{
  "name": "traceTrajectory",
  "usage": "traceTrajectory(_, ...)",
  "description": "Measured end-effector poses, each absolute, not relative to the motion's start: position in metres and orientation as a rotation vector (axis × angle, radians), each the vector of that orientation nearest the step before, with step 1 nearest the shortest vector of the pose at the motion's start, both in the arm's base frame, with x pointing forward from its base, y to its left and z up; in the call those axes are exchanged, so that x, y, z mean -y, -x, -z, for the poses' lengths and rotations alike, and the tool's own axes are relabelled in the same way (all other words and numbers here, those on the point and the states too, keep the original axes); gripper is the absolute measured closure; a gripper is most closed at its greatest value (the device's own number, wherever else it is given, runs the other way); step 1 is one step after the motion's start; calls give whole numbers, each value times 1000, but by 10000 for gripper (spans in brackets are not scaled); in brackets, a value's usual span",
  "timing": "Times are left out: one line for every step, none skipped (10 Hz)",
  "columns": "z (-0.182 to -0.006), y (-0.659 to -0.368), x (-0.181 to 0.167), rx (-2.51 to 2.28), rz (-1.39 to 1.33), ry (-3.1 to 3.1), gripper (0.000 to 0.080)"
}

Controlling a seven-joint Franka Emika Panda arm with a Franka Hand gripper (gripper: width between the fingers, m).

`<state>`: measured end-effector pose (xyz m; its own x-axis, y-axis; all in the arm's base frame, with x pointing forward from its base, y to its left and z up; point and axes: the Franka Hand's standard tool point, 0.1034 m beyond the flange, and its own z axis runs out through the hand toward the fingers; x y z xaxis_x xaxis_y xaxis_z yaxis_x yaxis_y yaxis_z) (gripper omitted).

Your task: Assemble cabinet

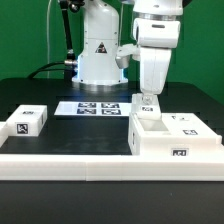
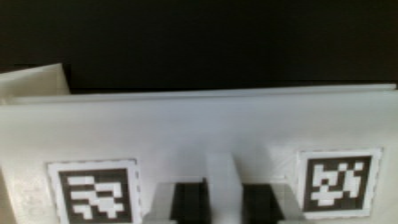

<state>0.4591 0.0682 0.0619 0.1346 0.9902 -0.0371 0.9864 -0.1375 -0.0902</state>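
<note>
As we sweep in from the exterior view's left, a small white plastic block [image 1: 28, 120] with a black-and-white tag sits on the black table [image 1: 85, 130], lower left of the frame. The flat white marker board [image 1: 100, 106] lies at centre. Right of it, the gripper [image 1: 148, 98] hangs at the large white plastic cabinet box [image 1: 176, 135], lower right. In the wrist view its fingers [image 2: 187, 200] flank a white strip and are clamped on it.

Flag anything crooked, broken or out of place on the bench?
Nothing stands out. The cabinet box sits square to the border rail, the loose block lies flat at the exterior view's left, and the marker board lies flat. The gripper is low over the box's corner; the wrist view is too blurred to check for fine damage.
</note>
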Motion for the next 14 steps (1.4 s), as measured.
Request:
traceTrajectory(-61, -460, -69, 2041, -127, 2328, 728)
traceTrajectory(-61, -463, -69, 2064, -117, 2310, 728)
traceTrajectory(-61, -466, -69, 2072, -112, 2304, 728)
traceTrajectory(-61, -468, -68, 2079, -109, 2297, 728)
traceTrajectory(-60, -469, -68, 2085, -108, 2292, 728)
traceTrajectory(-60, -470, -68, 2091, -104, 2288, 728)
traceTrajectory(-60, -470, -68, 2095, -103, 2286, 728)
traceTrajectory(-60, -470, -68, 2094, -102, 2287, 728)
traceTrajectory(-60, -470, -68, 2094, -102, 2287, 728)
traceTrajectory(-60, -470, -68, 2094, -102, 2287, 728)
traceTrajectory(-60, -471, -68, 2096, -103, 2285, 728)
traceTrajectory(-60, -478, -66, 2097, -97, 2285, 728)
traceTrajectory(-61, -485, -65, 2096, -87, 2289, 728)
traceTrajectory(-60, -492, -65, 2100, -78, 2286, 728)
